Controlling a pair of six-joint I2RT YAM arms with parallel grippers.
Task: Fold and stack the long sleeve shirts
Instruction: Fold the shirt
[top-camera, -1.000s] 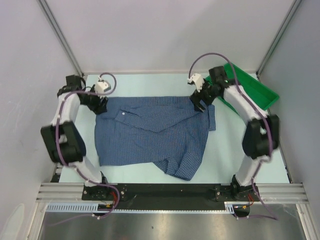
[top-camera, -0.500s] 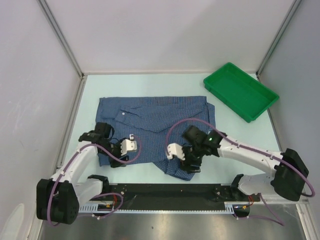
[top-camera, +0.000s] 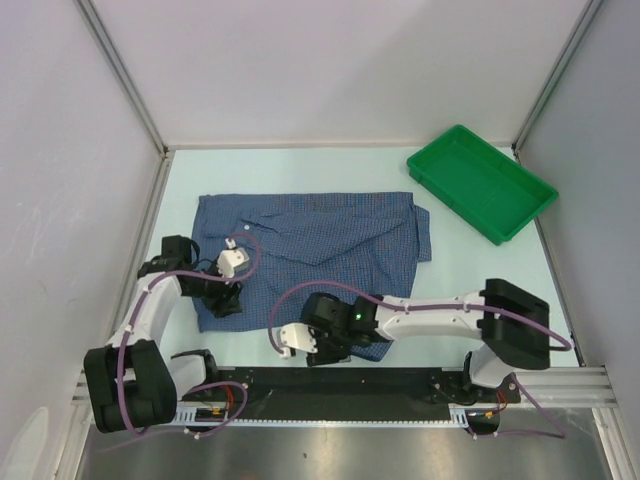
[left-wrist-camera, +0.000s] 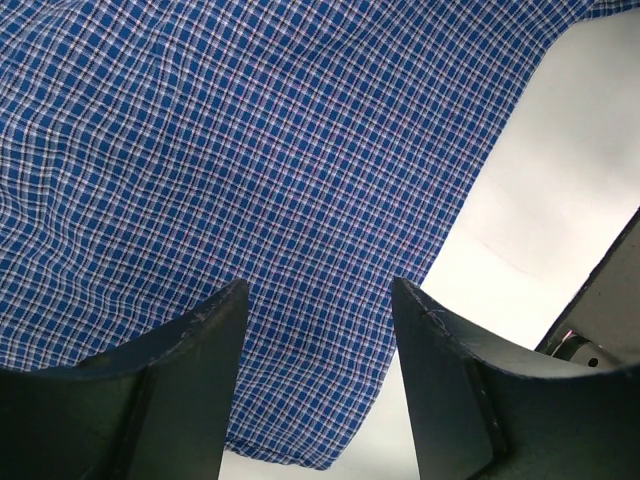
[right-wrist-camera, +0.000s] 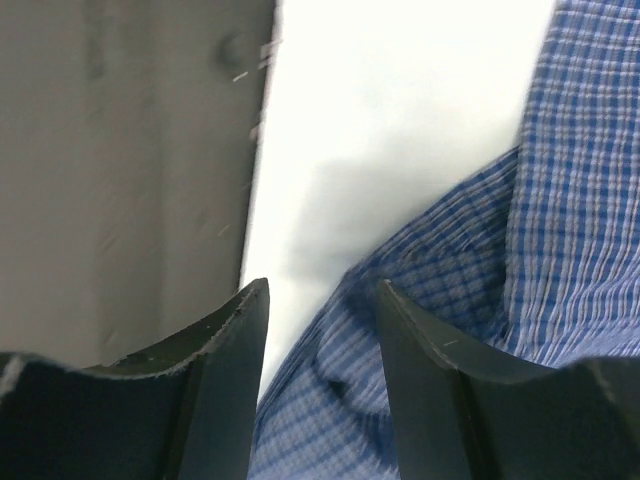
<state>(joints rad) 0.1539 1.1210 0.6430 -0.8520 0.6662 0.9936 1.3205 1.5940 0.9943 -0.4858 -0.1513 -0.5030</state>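
The shirt (top-camera: 310, 235), blue with a fine check, lies spread on the pale table (top-camera: 300, 170). It fills the middle and reaches out toward 9 o'clock.

Nearest to me, at 6 o'clock, the metal rail (top-camera: 350, 382) runs along the table edge. Just beyond it the right arm (top-camera: 430, 315) lies low across the front, stretched in from 4 o'clock. It covers part of the shirt's rumpled near hem. The right gripper (right-wrist-camera: 320, 290) hangs over that hem, between the cloth and the rail. Its fingers (right-wrist-camera: 225, 350) stand apart, with a wrinkled fold showing in the gap. From its own camera I cannot tell whether they touch the cloth.

At about 8 o'clock the left arm (top-camera: 150, 300) bends in from the side and hides part of the shirt's left edge. The left gripper (left-wrist-camera: 318, 290) is over the cloth close to the edge, jaws apart with nothing between them. Check fabric shows beyond the tips, with bare table to one side.

Past both arms the rest of the shirt lies uncovered, its far edge fairly straight.

Farthest off, at 2 o'clock, a green tray (top-camera: 470, 175) sits skewed in the corner, close to the shirt.
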